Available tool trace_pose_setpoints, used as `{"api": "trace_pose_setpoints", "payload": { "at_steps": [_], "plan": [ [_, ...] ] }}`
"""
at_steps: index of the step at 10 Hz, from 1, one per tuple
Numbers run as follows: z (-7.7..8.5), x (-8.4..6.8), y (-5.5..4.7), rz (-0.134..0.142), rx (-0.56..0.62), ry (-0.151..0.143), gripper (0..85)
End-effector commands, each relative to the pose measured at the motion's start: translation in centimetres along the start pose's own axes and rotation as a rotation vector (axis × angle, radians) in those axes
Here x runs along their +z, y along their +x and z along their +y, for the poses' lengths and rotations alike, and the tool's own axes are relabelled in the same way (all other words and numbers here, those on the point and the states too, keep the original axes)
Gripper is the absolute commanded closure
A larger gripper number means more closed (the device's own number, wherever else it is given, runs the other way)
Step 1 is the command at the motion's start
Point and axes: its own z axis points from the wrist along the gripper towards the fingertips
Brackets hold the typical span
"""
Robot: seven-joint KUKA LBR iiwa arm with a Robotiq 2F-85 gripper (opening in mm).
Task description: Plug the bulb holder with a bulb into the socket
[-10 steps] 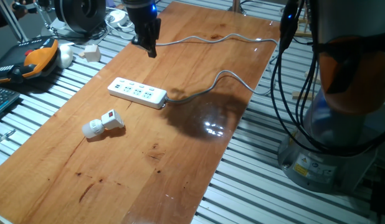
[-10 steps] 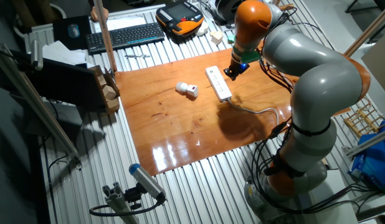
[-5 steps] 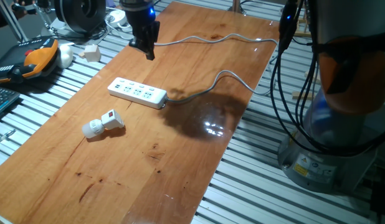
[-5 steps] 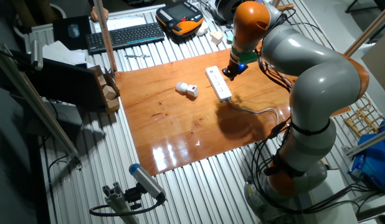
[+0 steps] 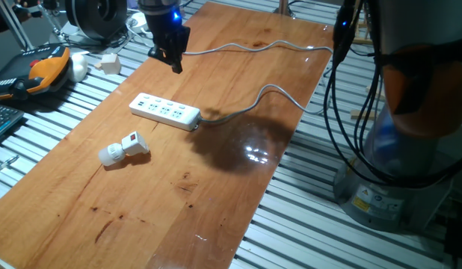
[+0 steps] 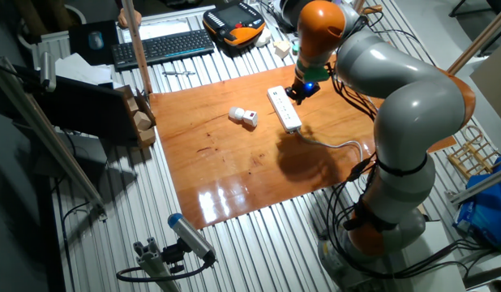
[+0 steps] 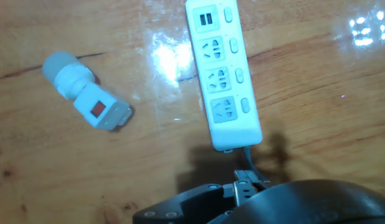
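Note:
The bulb holder [image 5: 126, 147] lies on its side on the wooden table, red switch up, with the bulb [image 5: 108, 155] as its rounded left end. The socket [image 5: 165, 111], a white power strip, lies apart from the holder, its grey cable running off to the right. My gripper [image 5: 175, 65] hangs above the table beyond the strip, fingers together and holding nothing. In the other fixed view the gripper [image 6: 295, 94] is just past the strip [image 6: 284, 109], with the holder [image 6: 246, 117] further left. The hand view shows the strip [image 7: 220, 74], holder [image 7: 99, 107] and bulb [image 7: 58, 66] below.
A teach pendant [image 5: 38, 71], keyboard [image 6: 161, 46] and small white parts lie on the slatted bench beside the table. A second grey cable [image 5: 253, 46] crosses the table's far end. The robot base [image 5: 410, 149] stands to the right.
The gripper has drifted a little to the left, towards the table's far left edge. Strip and bulb holder have not moved.

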Motion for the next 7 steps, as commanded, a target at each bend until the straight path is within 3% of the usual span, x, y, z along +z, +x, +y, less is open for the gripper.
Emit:
{"api": "trace_pose_setpoints", "payload": {
  "at_steps": [1, 2, 5, 7],
  "plan": [
    [0.06, 0.02, -0.05, 0.01, -0.01, -0.015, 85.0],
    [0.13, 0.01, -0.05, 0.027, 0.013, -0.048, 85.0],
    [0.32, 0.0, -0.07, 0.048, 0.025, -0.048, 85.0],
    [0.5, 0.21, -0.1, 0.051, 0.056, -0.033, 85.0]
  ]
}}
